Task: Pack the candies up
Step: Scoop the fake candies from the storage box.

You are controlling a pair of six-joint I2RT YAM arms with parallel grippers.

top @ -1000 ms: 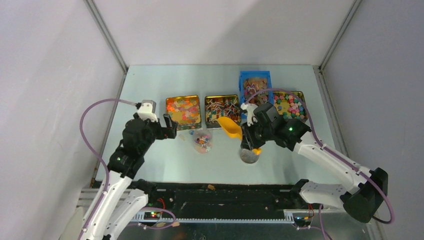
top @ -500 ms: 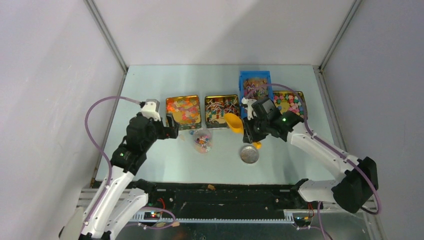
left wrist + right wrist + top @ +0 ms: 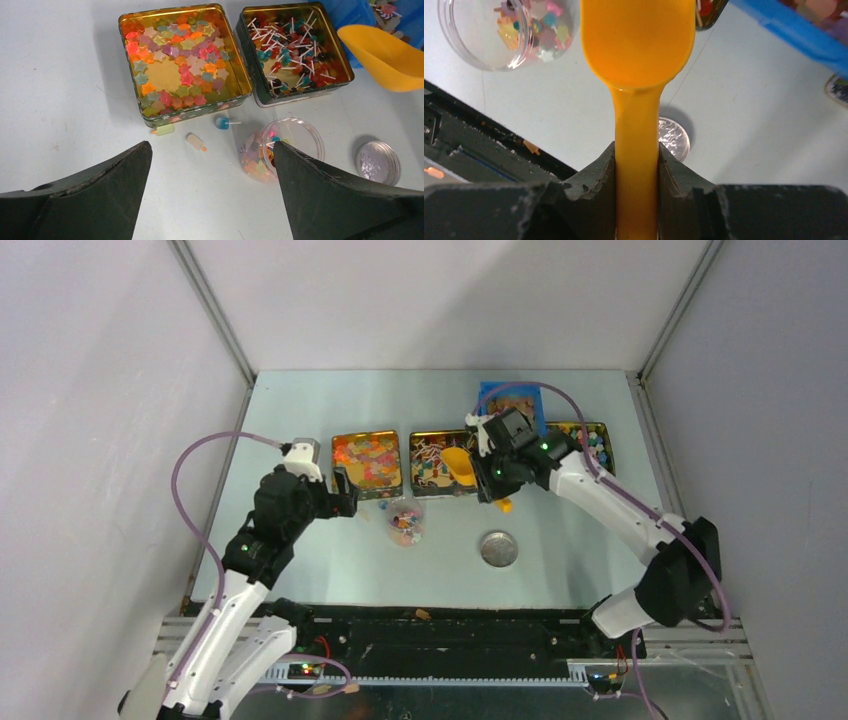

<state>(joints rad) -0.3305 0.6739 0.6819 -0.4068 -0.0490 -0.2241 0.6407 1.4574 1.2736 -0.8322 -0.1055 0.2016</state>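
The candies [image 3: 187,80] sit mostly in a row of open containers across the middle of the table [image 3: 300,410]. Flat star-shaped gummies in red, orange, yellow and pink ring a bare gold patch in the left tin [image 3: 195,112]. Next to it, white-stick lollipops with teal and red heads are jumbled in the second tin [image 3: 300,95]. Towards the right edge, the blue box [image 3: 510,388] and the far-right tin [image 3: 598,430] hold mixed coloured pieces, too small to tell apart. On the near side of the tins, a clear jar [image 3: 320,145] holds a small layer of mixed pastel sweets. Three strays lie on the table in front of the left tin: a blue lollipop, a pale green piece and a tan one. The right gripper [image 3: 636,170] clamps the handle of the orange scoop [image 3: 639,45], whose bowl hangs by the second tin's right side. A round silver lid [image 3: 377,162] lies right of the jar. The left gripper [image 3: 211,150] hovers with its fingers spread wide, holding nothing.
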